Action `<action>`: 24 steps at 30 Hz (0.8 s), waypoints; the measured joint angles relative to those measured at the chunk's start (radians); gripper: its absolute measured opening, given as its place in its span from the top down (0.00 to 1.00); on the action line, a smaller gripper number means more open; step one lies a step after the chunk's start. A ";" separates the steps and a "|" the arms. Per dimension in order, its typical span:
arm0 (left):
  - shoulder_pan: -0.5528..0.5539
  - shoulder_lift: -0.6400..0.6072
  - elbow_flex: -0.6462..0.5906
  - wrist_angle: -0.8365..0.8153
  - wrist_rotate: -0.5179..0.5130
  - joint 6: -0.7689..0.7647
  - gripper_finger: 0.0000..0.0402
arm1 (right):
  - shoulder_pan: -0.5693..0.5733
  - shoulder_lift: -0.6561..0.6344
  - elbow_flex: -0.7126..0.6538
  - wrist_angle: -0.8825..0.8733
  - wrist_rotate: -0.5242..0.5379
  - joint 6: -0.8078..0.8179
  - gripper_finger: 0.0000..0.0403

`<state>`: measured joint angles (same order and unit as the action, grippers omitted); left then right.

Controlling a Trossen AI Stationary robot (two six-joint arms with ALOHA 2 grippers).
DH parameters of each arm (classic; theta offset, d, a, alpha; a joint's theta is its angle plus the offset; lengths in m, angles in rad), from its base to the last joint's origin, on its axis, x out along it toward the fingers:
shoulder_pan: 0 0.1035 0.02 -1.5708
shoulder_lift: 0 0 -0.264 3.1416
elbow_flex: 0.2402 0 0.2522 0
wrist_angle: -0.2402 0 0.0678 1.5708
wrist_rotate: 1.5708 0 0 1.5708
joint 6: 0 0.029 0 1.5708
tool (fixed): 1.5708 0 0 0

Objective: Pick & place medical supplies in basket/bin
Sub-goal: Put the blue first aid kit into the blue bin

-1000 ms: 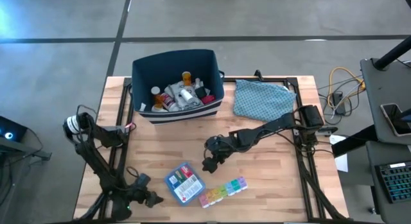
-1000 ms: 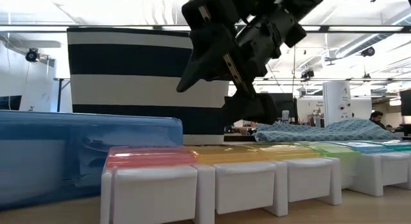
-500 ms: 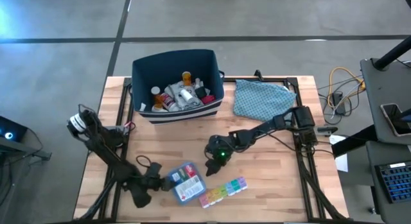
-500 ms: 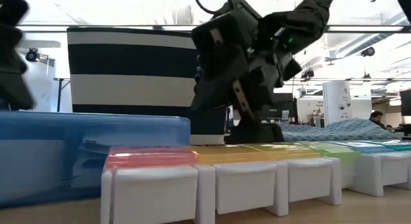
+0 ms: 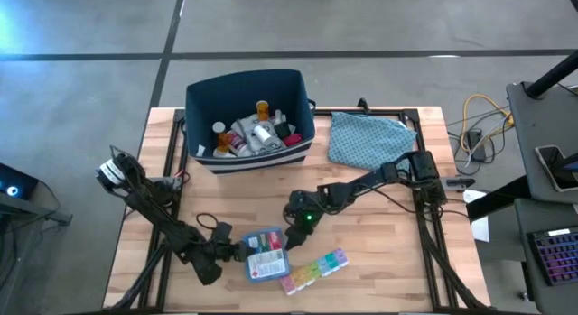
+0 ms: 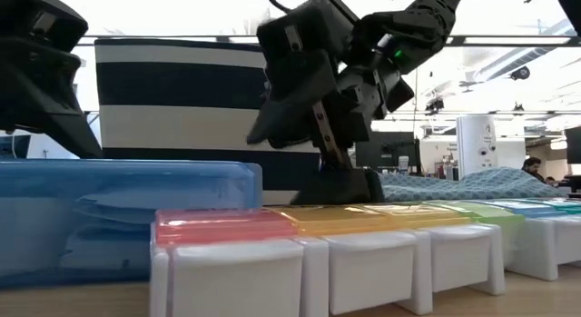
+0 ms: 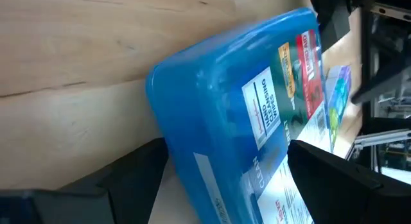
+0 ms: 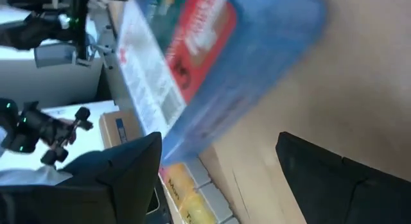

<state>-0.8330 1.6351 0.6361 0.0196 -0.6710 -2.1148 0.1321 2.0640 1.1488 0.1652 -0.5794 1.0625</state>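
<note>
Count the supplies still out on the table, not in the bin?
2: the blue first-aid pouch between both grippers, and the rainbow pill organizer beside it at the front edge.

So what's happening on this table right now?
Two robot arms are clearing medical supplies into the navy bin, which already holds several bottles. Both are at the blue first-aid pouch: the left gripper, open, is at one end with its fingers on either side of it, and the right gripper, open, is beside the other end. The rainbow pill organizer lies untouched next to the pouch.
</note>
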 joint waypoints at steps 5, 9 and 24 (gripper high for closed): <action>-0.029 -0.017 0.028 0.014 0.141 0.102 0.23 | 0.027 -0.002 -0.030 0.002 0.010 0.075 0.26; -0.037 0.006 0.076 0.014 0.188 0.108 0.23 | 0.053 -0.002 -0.037 0.015 0.042 0.082 0.25; 0.027 0.149 0.137 0.048 0.085 0.174 0.23 | 0.061 0.017 -0.011 0.055 0.155 0.117 0.25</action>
<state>-0.8062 1.7844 0.7730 0.0678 -0.5856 -1.9405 0.1928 2.0811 1.1380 0.2199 -0.4243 1.1797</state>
